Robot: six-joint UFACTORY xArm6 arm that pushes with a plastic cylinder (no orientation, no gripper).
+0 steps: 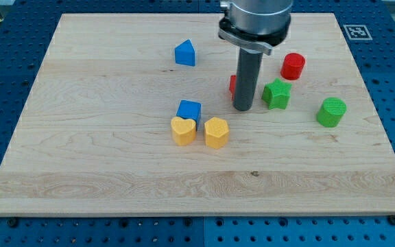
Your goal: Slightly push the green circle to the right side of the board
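A pale wooden counter (115,171) is seen lying on a blue perforated base. Going from the view's left, a blue block with a peaked top (184,53) is found near the counter's top edge. Lower down, a blue cube (189,110) is placed touching a yellow heart-shaped block (183,130), and a yellow hexagonal block (216,132) is set just beside that heart.

Further right, the dark rod is seen coming down from a grey cuff, and my tip (243,108) is planted on the wood. No tool with jaws is carried, so nothing is held and no opening can be told. A red block (232,84) is mostly hidden behind the rod; its shape cannot be made out. A green star-shaped block (276,94) is found just right of my tip, and a red cylinder (293,66) stands above it.

Last, the green circle (331,112), a short upright cylinder with a flat round top, is seen near the counter's right edge, well apart from my tip. Being round, no long axis or pointing direction is shown.
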